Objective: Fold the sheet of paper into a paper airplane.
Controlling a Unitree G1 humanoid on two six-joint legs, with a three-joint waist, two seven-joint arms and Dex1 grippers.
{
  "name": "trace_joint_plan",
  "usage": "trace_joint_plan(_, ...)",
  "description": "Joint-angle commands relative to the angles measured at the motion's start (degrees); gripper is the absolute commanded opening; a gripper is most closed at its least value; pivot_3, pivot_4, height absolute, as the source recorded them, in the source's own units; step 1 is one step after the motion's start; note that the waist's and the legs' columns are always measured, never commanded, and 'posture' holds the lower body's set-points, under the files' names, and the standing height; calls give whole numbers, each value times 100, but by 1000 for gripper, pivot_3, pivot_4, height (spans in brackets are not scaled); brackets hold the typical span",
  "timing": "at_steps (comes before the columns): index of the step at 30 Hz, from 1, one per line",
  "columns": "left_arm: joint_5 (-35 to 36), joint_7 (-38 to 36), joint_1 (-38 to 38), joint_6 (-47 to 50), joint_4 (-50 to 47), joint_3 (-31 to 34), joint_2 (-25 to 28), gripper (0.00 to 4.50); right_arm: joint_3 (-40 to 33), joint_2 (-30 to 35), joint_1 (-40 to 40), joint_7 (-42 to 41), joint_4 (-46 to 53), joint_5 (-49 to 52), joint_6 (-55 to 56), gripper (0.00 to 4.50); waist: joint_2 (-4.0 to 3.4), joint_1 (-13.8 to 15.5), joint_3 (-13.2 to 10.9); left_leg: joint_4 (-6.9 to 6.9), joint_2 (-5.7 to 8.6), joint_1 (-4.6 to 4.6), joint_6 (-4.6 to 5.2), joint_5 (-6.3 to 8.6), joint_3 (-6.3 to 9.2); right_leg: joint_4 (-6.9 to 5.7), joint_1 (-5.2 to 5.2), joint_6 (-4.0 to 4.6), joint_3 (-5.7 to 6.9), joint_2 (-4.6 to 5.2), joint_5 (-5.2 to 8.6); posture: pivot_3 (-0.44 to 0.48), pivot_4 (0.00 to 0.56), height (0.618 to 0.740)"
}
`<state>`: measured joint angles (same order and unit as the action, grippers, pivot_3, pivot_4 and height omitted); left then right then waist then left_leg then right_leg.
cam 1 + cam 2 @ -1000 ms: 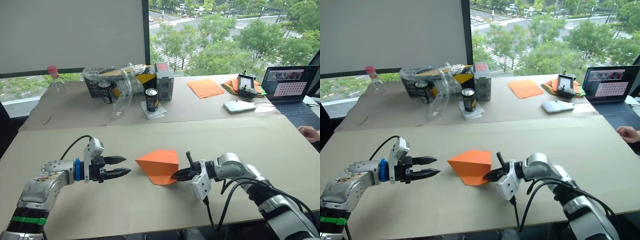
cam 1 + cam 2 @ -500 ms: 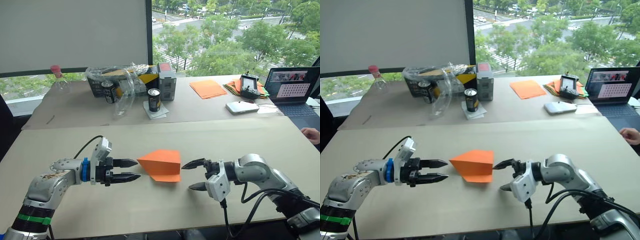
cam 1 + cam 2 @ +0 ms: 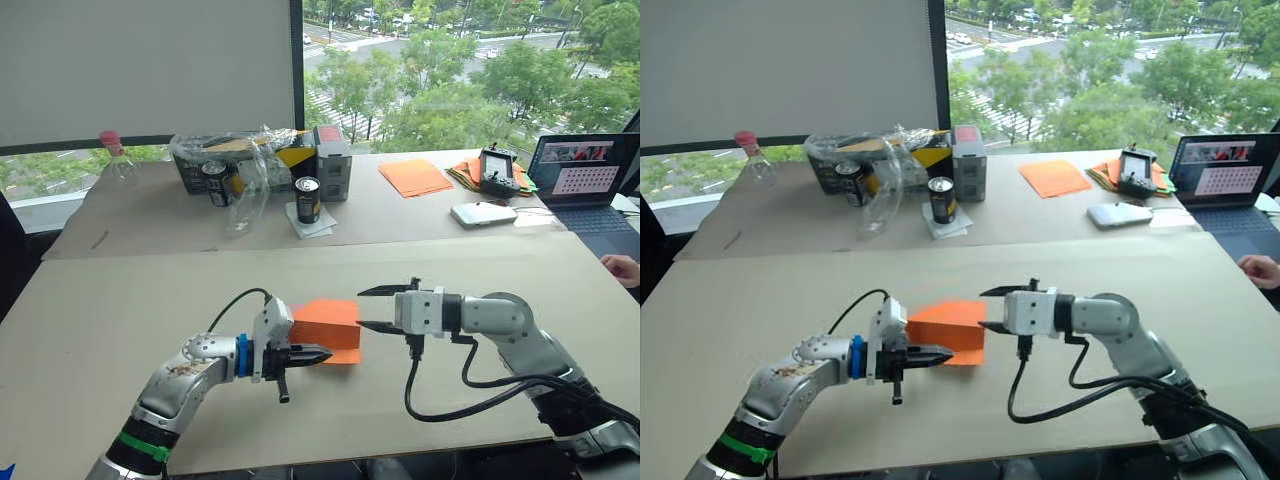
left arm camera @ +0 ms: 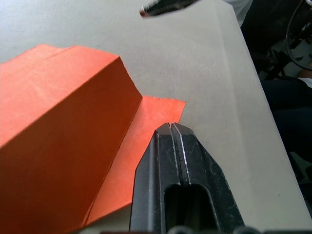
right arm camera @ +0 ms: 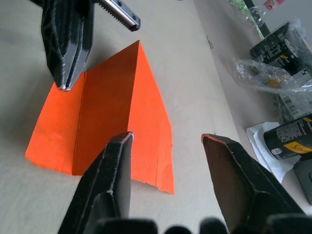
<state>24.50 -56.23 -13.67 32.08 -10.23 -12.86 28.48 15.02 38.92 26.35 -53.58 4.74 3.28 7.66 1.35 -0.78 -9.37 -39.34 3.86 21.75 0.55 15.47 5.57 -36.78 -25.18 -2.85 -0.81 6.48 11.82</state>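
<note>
The sheet of paper [image 3: 326,318] is bright orange and folded, lying mid-table with one raised panel and a flat flap [image 4: 141,146] along its near side. My left gripper [image 3: 322,353] is shut, its joined tips resting on that flat flap near the paper's front edge; in the right wrist view the left gripper [image 5: 66,53] touches the paper's corner. My right gripper [image 3: 362,308] hovers open just beside the paper's right edge, one finger above the other, with nothing between them. The right wrist view puts its fingers [image 5: 122,161] just short of the paper [image 5: 109,112].
On the far table stand two cans [image 3: 304,199], a crinkled plastic bag [image 3: 240,165], a box [image 3: 329,160] and a bottle [image 3: 112,155]. To the right are a neat orange stack [image 3: 411,176], a phone [image 3: 480,212], a laptop [image 3: 590,180] and a person's hand [image 3: 625,268].
The right gripper let go of the paper's near corner, opened and moved up beside its right edge. The left gripper advanced onto the paper's front flap and shut. The paper is about as raised as before.
</note>
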Motion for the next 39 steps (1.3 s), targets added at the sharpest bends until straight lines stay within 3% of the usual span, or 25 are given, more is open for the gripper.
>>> trace_joint_plan(1, -199, 335, 74, -110, -132, -51, -116, 0, -100, -235, 207, 136, 183, 125, -669, 1065, 0, 6, 0, 0, 0, 0, 0, 0, 0, -1, 0, 0, 0, 0, 0, 0, 150, 695)
trace_joint_plan(4, -263, 499, 177, -8, -259, -62, -124, 0, -18, -437, 318, 195, 65, -17, -1035, 20, 0, 15, 0, -1, 1, 0, 0, 0, 2, -2, -1, 0, 2, 1, 0, 0, 150, 695)
trace_joint_plan(16, -109, 985, 828, 501, -592, 217, -40, 0, 497, -1023, 973, -371, -981, -154, -1774, 20, -2, 3, 1, -1, 2, -1, 0, 0, 2, -2, -3, 0, 2, 1, 0, 0, 150, 695)
trace_joint_plan(31, -89, 1364, 696, 763, -456, 176, -324, 0, 511, -953, 471, -927, -92, 206, -2627, 20, -4, 26, 3, -3, 10, -6, -1, -1, 9, -4, 5, 0, 4, 7, 0, 0, 150, 695)
trace_joint_plan(39, 333, 1251, 764, 1286, -1010, 535, 41, 0, 619, -1017, 89, -896, 291, 187, -2884, 20, -4, -1, 3, -3, 7, -6, -1, 0, 9, -6, 3, -1, 4, 5, 0, 0, 150, 695)
